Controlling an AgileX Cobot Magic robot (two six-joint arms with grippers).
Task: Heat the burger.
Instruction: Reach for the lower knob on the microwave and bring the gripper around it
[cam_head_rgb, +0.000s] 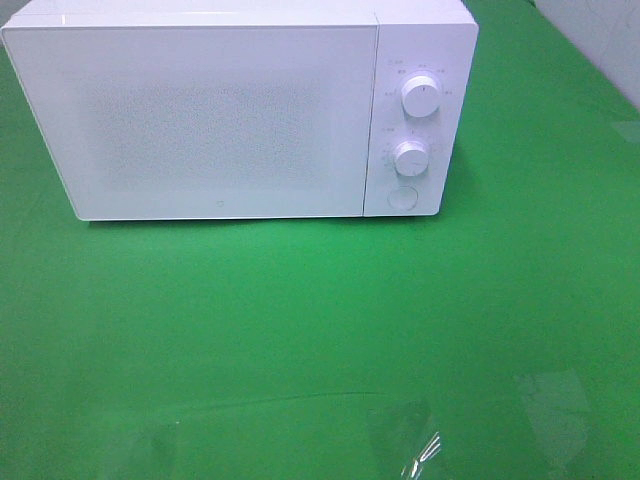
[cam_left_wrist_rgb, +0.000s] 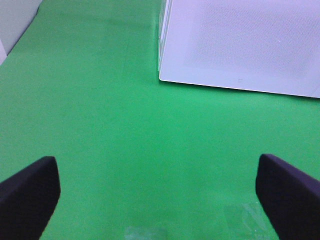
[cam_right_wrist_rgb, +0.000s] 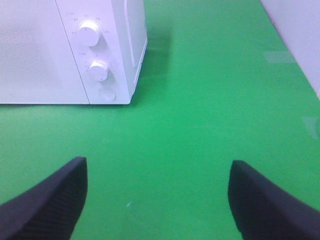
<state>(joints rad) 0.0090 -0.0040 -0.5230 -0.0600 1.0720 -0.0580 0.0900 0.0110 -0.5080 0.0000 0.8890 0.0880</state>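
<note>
The burger shows in no view, so which way it lies from either end effector cannot be told; it may sit behind the shut door of the microwave (cam_head_rgb: 220, 110). The left end effector (cam_left_wrist_rgb: 159, 197) is spread wide and empty over the green desk (cam_head_rgb: 300, 330), facing the door's outer edge. The right end effector (cam_right_wrist_rgb: 160, 200) is also wide and empty, facing the two knobs and the round button (cam_head_rgb: 403, 197) below them. The right arm looks nearer that button.
</note>
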